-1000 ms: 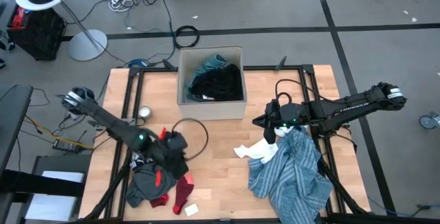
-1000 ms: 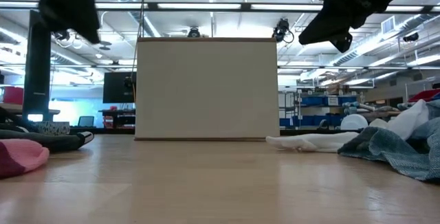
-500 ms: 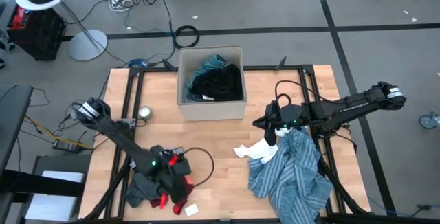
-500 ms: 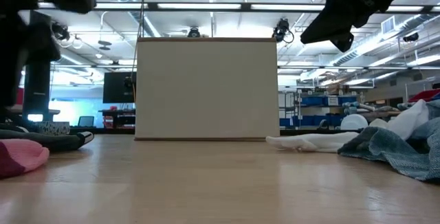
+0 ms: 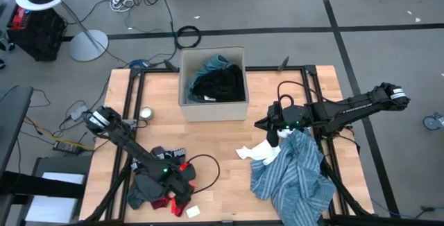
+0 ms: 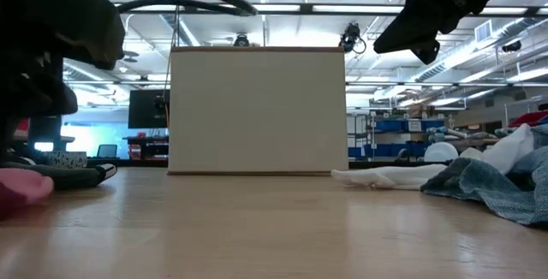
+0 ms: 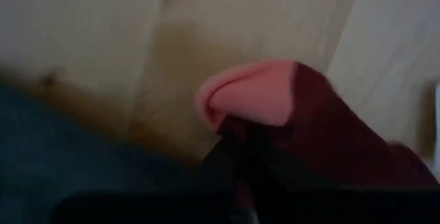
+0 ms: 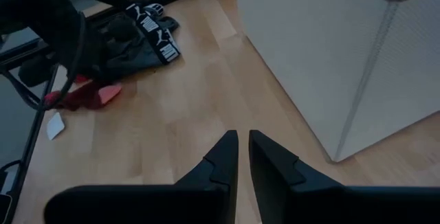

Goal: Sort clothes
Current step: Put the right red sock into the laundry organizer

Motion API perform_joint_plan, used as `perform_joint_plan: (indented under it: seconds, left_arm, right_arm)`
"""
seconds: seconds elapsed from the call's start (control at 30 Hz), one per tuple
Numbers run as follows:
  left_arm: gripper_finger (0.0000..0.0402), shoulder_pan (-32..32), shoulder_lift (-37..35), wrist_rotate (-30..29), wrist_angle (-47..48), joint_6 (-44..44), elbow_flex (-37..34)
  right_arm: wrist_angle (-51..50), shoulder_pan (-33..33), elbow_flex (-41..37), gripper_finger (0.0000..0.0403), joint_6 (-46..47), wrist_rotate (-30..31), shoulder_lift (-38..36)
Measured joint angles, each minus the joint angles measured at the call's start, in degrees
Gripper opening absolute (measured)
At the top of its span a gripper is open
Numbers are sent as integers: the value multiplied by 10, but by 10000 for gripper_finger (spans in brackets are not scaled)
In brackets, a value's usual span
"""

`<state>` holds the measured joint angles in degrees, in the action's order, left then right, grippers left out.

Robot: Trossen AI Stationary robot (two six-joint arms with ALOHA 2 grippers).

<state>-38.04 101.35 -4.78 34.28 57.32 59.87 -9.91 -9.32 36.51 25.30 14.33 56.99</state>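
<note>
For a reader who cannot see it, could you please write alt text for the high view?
The left gripper is low over a pile of dark and red clothes at the table's front left. The right gripper hovers by a blue-white striped shirt and a white garment. Behind, a cardboard box holds black and teal clothes.

shirt, right (image 5: pixel 295 177): blue-white stripes
cloth beside it (image 5: pixel 258 152): white
box (image 5: pixel 214 108): tan; inside black + teal
near-left pile (image 5: pixel 147 188): dark grey, red bits
worktop (image 5: pixel 229 163): light wood

Dark jointed arms, looping black cables
</note>
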Motion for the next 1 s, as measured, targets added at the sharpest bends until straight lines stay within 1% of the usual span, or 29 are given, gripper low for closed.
perform_joint_plan:
  seconds: [0.03,0.07,0.13,0.23,0.3,0.4,0.47,0.53,0.63,0.77,0.87,1.0]
  left_arm:
    - [18,4,-11,-4,17,-6,5]
    - [13,7,-26,-16,32,-13,12]
    - [9,19,-58,-36,54,-19,31]
    - [4,38,-95,-65,132,-38,59]
    - [3,50,-122,-92,179,-56,90]
    - [2,82,-160,-133,267,-90,143]
    - [2,112,-173,-165,320,-114,183]
    - [1,143,-186,-200,357,-149,231]
    - [1,202,-196,-239,400,-226,309]
    - [1,298,-192,-268,405,-364,402]
    - [0,381,-194,-292,379,-459,464]
    - [0,487,-194,-287,312,-554,507]
  right_arm:
    - [0,0,0,39,0,0,0]
    - [-1,0,0,39,0,0,0]
    - [0,0,0,39,0,0,0]
    - [-1,0,0,39,0,0,0]
    - [0,0,0,39,0,0,0]
    - [-2,0,0,39,0,0,0]
    - [-1,0,0,39,0,0,0]
    - [-1,0,0,39,0,0,0]
    - [-2,0,0,39,-8,0,0]
    - [-3,0,0,39,-10,1,0]
    - [-4,0,0,39,-10,1,0]
    - [-5,0,0,39,-10,1,0]
